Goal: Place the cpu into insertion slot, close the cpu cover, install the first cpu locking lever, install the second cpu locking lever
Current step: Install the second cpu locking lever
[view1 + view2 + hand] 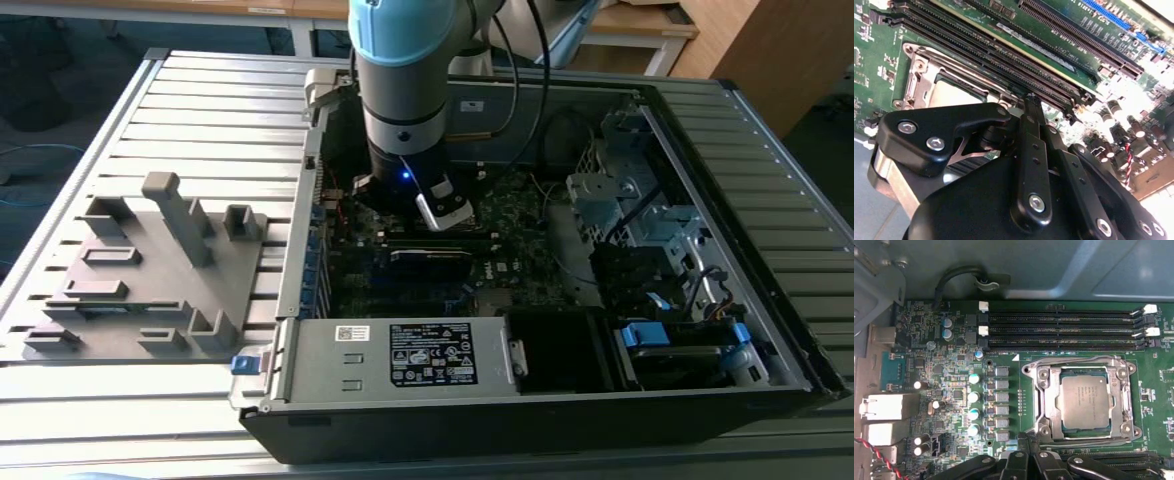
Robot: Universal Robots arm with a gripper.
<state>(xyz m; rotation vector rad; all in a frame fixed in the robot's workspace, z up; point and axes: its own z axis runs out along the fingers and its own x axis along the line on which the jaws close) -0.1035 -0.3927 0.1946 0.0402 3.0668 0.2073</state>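
The cpu, a square chip with a dull silver top, lies in the insertion slot on the green board. The cpu cover, a silver metal frame, lies flat over it, and the chip shows through its window. Thin metal levers lie flat along the frame's sides. My gripper is shut with nothing in it, its tips just beside the socket's edge. In the second wrist view the gripper hangs over the long memory slots, next to the socket. The arm reaches down into the open computer case.
Long black memory slots run beside the socket, and rows of capacitors stand on its other side. The case walls, a power supply and drive bays surround the board. A grey fixture sits at the exterior view's left.
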